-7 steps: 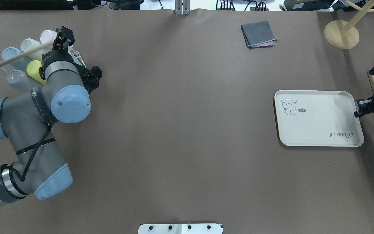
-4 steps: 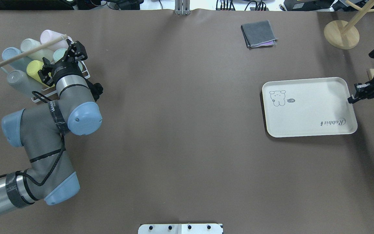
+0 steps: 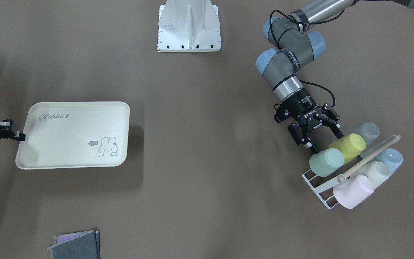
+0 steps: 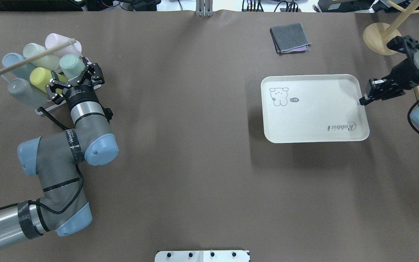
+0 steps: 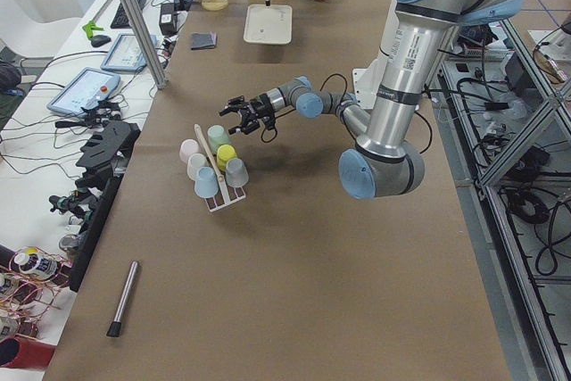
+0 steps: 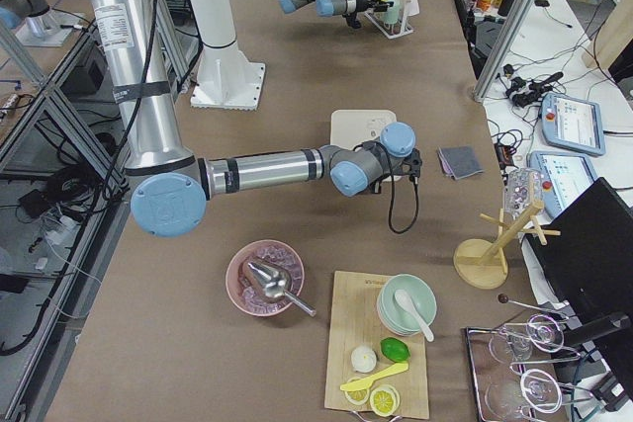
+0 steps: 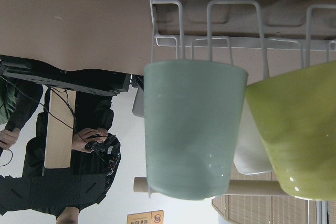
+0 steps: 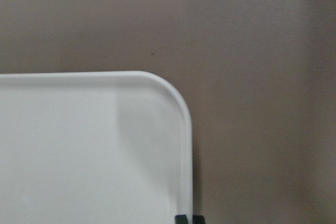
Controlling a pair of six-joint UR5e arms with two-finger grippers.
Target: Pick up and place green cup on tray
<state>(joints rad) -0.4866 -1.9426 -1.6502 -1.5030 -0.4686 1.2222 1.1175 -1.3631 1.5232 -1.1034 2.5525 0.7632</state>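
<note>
While held, tray reads "Rabbit"

The cream rectangular tray with the rabbit drawing now sits nearer the table's middle and further from the robot, with a wider shadow beneath it. The right gripper, pinching its edge, reaches further in. The left gripper has come down toward the cups, jaws spread, close to the small mint-green plastic cup.

A yellow-green cup lies on the wire rack.
</note>
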